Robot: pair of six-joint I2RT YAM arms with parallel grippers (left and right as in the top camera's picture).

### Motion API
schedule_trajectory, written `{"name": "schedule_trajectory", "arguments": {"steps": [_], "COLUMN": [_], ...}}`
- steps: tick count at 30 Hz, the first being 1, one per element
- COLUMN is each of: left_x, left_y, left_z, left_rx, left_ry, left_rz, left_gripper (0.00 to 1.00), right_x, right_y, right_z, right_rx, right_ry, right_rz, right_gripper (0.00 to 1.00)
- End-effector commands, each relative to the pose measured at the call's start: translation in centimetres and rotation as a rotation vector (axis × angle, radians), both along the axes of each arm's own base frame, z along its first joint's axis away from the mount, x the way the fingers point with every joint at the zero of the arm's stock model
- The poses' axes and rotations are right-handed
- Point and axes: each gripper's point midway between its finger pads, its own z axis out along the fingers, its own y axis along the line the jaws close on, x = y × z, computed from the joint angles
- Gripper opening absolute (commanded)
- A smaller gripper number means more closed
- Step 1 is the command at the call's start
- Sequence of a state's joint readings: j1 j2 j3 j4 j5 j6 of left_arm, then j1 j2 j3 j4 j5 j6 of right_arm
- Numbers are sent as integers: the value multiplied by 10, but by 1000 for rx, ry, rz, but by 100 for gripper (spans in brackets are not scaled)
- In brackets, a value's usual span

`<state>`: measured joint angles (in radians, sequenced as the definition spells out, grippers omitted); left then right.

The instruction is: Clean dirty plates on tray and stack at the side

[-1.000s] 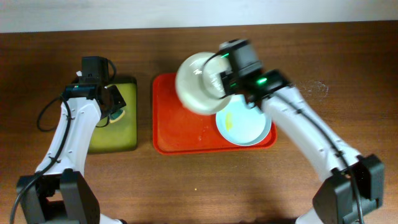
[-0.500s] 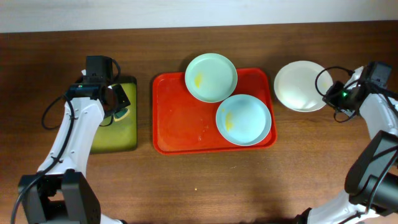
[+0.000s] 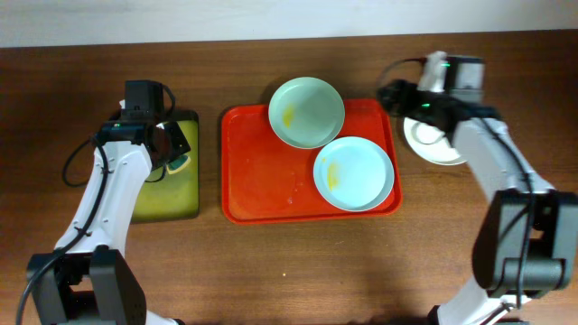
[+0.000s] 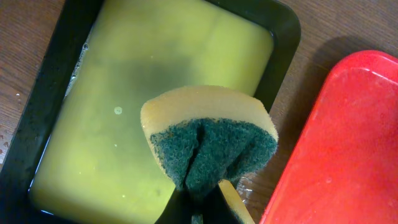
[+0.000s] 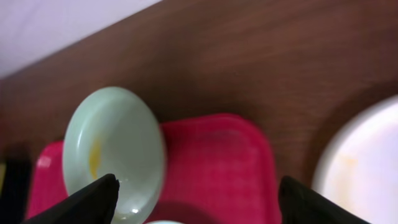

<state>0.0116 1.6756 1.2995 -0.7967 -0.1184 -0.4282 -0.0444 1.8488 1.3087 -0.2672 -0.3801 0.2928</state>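
Hand on right (image 3: 393, 93) spread empty between mint plate (image 3: 306, 112) and white plate (image 3: 435, 150); left hand (image 4: 198, 208) clamped on sponge (image 4: 208, 140).

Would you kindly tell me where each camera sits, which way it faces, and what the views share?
Overhead: above the table, facing straight down on the red tray, mint plate, blue plate, white plate; both arms show.
Left wrist: on the left arm, looking down past the left tool, shut on a sponge, at the yellow-green tray.
Right wrist: on the right arm, facing the mint plate; the right tool, open, shows fingertips at bottom corners.
Shared: the red tray, in all three.
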Motion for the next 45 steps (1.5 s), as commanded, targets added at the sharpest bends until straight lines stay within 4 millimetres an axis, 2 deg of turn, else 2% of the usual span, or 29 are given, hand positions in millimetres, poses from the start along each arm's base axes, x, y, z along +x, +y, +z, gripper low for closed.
{"name": "schedule_trajectory", "arguments": {"steps": [1, 3, 4, 6, 7, 10, 11, 12, 13, 14, 16, 17, 18, 20, 21, 23, 24, 25, 27, 29, 33, 34, 35, 37, 39, 41, 43, 44, 45], "left_x": [3, 3, 3, 3, 3, 5, 5, 5, 5, 5, 5, 5, 5, 5, 5, 5, 5, 5, 5, 5, 6, 6, 6, 6, 6, 5, 3, 1, 1], "left_y": [-3, -3, -4, -9, -9, -9, -9, -10, -10, -10, -10, -10, -10, -10, -10, -10, -10, -10, -10, -10, -16, -21, -26, -35, -46, -60, -77, -95, -104], "left_z": [4, 4, 4, 4, 4, 4, 4, 4, 4, 5, 5, 5, 5, 4, 4, 4, 4, 4, 4, 4, 4, 4, 4, 4, 4, 4, 4, 4, 3], "left_rx": [-13, -13, -20, -47, -47, -47, -47, -47, -47, -47, -47, -47, -47, -48, -51, -51, -51, -51, -51, -51, -51, -51, -51, -51, -50, -51, -52, -53, -53], "left_ry": [-16, -15, -15, -16, -16, -24, -26, -26, -26, -26, -26, -26, -26, -25, -25, -24, -24, -24, -24, -27, -27, -27, -27, -26, -26, -27, -26, -27, -29], "left_rz": [1, 1, -2, -14, -14, -14, -14, -15, -15, -15, -15, -15, -15, -15, -16, -16, -17, -17, -16, -17, -32, -43, -55, -79, -109, -146, -188, -233, -255], "left_gripper": [0, 0, 0, 0, 0, 0, 0, 0, 0, 0, 0, 0, 0, 0, 0, 0, 0, 0, 0, 0, 0, 0, 0, 0, 0, 0, 0, 0, 0], "right_x": [13, 23, 27, 30, 29, 30, 29, 28, 27, 25, 15, 5, -3, -29, -47, -62, -62, -55, -42, -37, -49, -51, -51, -54, -61, -68, -71, -75, -76], "right_y": [47, 82, 90, 91, 92, 95, 96, 103, 111, 121, 148, 169, 179, 195, 204, 211, 212, 212, 215, 215, 225, 228, 227, 206, 203, 200, 198, 196, 196], "right_z": [-9, -31, -43, -87, -94, -97, -97, -96, -94, -92, -90, -86, -85, -88, -96, -103, -102, -99, -90, -88, -109, -110, -111, -124, -129, -133, -135, -137, -138], "right_rx": [-191, -204, -204, -212, -212, -200, -196, -179, -156, -140, -88, -39, -27, -40, -39, -48, -53, -61, -83, -103, -128, -129, -133, -230, -239, -248, -242, -212, -198], "right_ry": [-51, -82, -86, -37, -24, -27, -26, -32, -40, -43, -42, -37, -18, 59, 130, 182, 176, 151, 62, 29, 66, 66, 72, 125, 164, 196, 224, 265, 284], "right_rz": [-16, 30, 43, 51, 55, 66, 70, 91, 117, 144, 226, 294, 325, 370, 385, 403, 403, 393, 417, 417, 460, 467, 465, 403, 406, 408, 394, 341, 316], "right_gripper": [65, 65, 65, 65, 64, 50, 41, 30, 13, 4, 4, 4, 4, 4, 4, 4, 5, 18, 35, 38, 36, 27, 25, 23, 20, 17, 4, 4, 4]}}
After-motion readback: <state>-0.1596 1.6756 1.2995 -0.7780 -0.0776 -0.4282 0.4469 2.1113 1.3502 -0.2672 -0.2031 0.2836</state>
